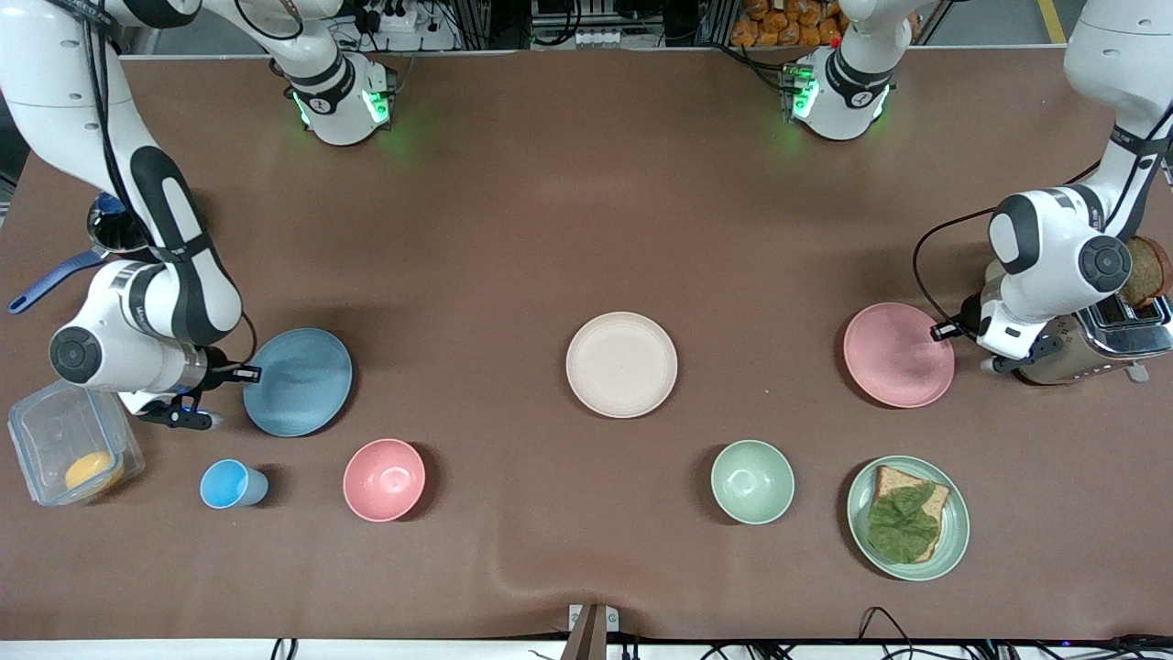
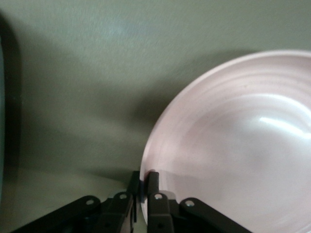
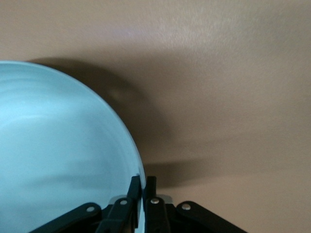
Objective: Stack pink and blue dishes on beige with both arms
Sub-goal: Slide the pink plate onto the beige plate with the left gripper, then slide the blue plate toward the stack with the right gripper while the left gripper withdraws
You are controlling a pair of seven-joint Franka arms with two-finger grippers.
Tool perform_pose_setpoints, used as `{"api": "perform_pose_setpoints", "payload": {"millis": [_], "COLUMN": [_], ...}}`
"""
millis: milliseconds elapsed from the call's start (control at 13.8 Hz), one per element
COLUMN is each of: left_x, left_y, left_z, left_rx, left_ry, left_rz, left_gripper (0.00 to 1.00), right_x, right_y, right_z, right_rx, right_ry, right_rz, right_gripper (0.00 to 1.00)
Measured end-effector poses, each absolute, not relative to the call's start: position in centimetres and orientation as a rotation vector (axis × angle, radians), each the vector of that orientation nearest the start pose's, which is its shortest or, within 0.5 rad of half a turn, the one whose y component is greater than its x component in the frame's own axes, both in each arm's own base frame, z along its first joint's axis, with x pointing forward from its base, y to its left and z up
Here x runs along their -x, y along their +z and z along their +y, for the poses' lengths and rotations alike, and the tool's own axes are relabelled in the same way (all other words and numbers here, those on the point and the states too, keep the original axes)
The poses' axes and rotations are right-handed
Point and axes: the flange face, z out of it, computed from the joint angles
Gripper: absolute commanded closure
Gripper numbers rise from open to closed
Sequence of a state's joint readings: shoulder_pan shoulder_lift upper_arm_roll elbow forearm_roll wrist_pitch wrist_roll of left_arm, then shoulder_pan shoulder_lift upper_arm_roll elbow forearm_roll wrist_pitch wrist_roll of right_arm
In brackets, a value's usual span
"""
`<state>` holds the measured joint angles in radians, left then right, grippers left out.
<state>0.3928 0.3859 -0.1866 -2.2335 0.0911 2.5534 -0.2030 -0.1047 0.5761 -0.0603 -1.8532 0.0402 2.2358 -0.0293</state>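
The beige plate [image 1: 621, 364] lies flat at the middle of the table. The pink plate [image 1: 898, 355] [image 2: 233, 145] is toward the left arm's end; my left gripper [image 1: 944, 332] [image 2: 144, 187] is shut on its rim, one finger inside and one outside. The blue plate [image 1: 298, 381] [image 3: 58, 155] is toward the right arm's end, tilted, with a dark shadow under it. My right gripper [image 1: 247, 373] [image 3: 141, 187] is shut on its rim.
A small blue cup [image 1: 229, 484], a pink bowl [image 1: 384, 479], a green bowl [image 1: 752, 481] and a green plate with bread and a leaf [image 1: 907, 518] stand nearer the front camera. A clear box [image 1: 69, 449] sits by the right arm, a toaster [image 1: 1104, 339] by the left arm.
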Motion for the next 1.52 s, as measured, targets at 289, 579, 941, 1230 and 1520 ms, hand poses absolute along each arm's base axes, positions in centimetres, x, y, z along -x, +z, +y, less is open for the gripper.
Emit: {"api": "perform_pose_setpoints", "payload": {"millis": [289,579,941,1230,1520], "left_x": [-54.9,-56.2,-53.1,-50.7,-49.9], "left_y": [22.9,30.3,32.4,29.1,25.7], "left_z": [6.2,-5.0,-21.3,-28.5,-31.0], "left_rx": [3.191,3.263,3.282,3.326,3.368], "left_ry": [0.015,-0.007,0.082,0.143,0.187], "left_rz": [-0.542,-0.593,-0.699,-0.706,-0.678], "left_gripper": [1.0,1.0,1.0,1.0,1.0], "right_x": [-61.6,-61.9,-63.0,-62.9,-62.8], "right_y": [24.1,29.0,33.4,34.1,33.8], "right_z": [-9.7,-8.8,-8.2,-7.3,-5.5], "right_rx": [3.098,2.98,2.914,2.819,2.606], "right_ry": [0.285,0.357,0.411,0.448,0.473], "right_rz": [0.236,0.29,0.268,0.291,0.353], "right_gripper": [1.0,1.0,1.0,1.0,1.0]}}
